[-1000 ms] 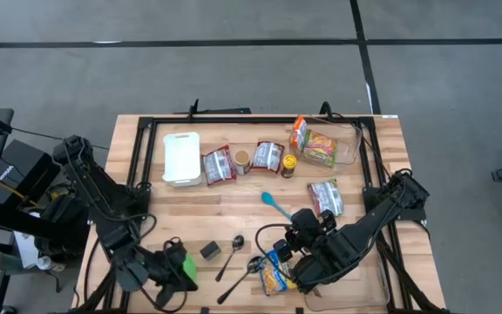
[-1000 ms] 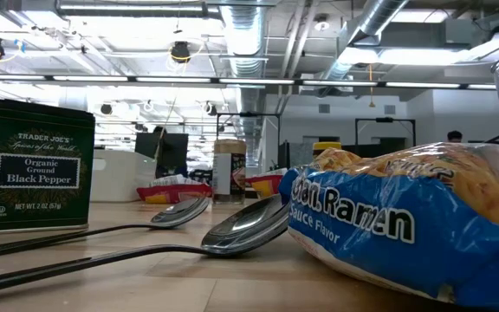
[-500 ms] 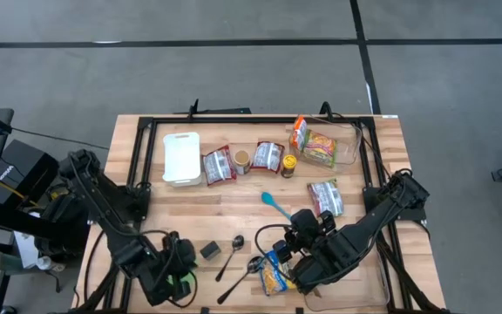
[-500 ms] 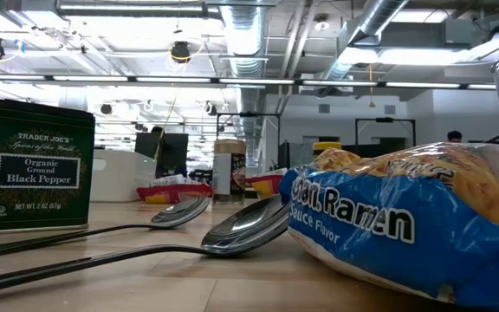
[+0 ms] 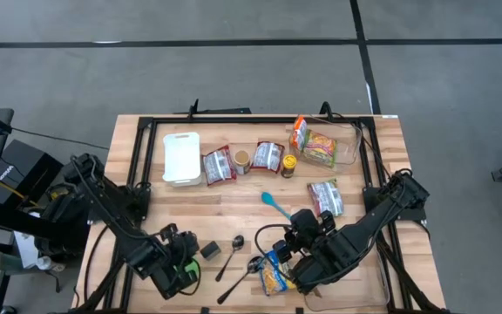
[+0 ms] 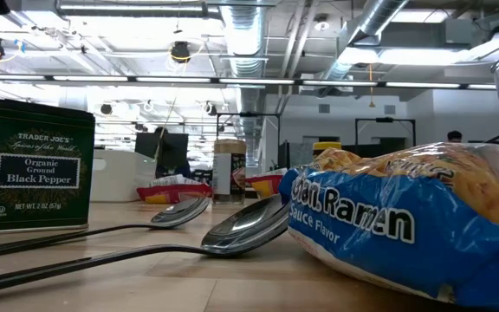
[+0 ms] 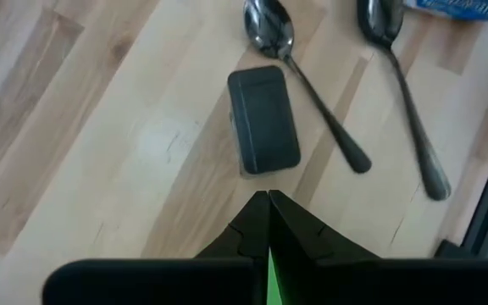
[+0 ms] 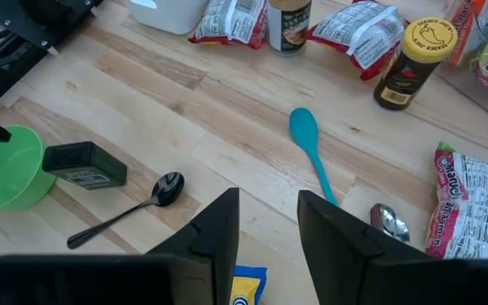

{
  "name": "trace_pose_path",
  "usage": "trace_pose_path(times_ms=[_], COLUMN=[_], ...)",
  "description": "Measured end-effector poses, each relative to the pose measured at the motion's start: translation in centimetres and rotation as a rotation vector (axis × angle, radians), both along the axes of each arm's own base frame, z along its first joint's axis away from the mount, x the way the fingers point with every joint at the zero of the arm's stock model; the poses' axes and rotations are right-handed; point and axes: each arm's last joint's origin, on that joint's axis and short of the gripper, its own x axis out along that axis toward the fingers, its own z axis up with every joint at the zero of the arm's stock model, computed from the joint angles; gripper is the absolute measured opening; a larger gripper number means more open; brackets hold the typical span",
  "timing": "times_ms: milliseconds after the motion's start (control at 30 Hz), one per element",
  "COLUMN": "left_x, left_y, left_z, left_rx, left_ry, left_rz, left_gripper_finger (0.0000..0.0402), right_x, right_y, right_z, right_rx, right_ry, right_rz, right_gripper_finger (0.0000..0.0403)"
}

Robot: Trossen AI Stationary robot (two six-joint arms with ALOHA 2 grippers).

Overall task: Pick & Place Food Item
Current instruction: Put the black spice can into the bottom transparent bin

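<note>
Left hand [image 5: 190, 258] moved toward pepper tin [image 5: 209, 250] — closed, empty; right hand [image 8: 265, 222] parted, empty.

Left gripper [image 7: 268, 203]: fingers closed together, low over the table's near left. Right gripper [image 8: 267, 222]: fingers partly apart, near centre.

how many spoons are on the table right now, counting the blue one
3. Two metal spoons lie side by side near the front edge, one beside the pepper tin, the other by the ramen packet. The blue spoon lies mid-table.

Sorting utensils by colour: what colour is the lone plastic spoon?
Teal blue; the plastic spoon shows best in the right wrist view.
</note>
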Motion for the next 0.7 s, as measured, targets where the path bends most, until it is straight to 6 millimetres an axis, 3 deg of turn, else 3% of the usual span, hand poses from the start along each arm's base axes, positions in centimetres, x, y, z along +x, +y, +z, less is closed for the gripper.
trace_pose_path(times_ms=[267, 533, 700], left_x=[0.6, 0.9, 1.0], left_y=[0.3, 0.3, 0.8], left_z=[-0.1, 0.0, -1.5], left_rx=[-0.084, -0.105, -0.1], left_ry=[0.059, 0.044, 0.043], left_rz=[0.007, 0.011, 0.022], left_gripper_finger=[0.0037, 0.0146, 0.0212], right_x=[0.0, 0.0, 0.0], right_y=[0.0, 0.0, 0.0], right_z=[0.0, 0.0, 0.0], right_rx=[0.002, 0.002, 0.002], right_ry=[-0.002, -0.002, -0.002], right_rz=[0.0, 0.0, 0.0], right_gripper_finger=[0.0116, 0.0116, 0.0116])
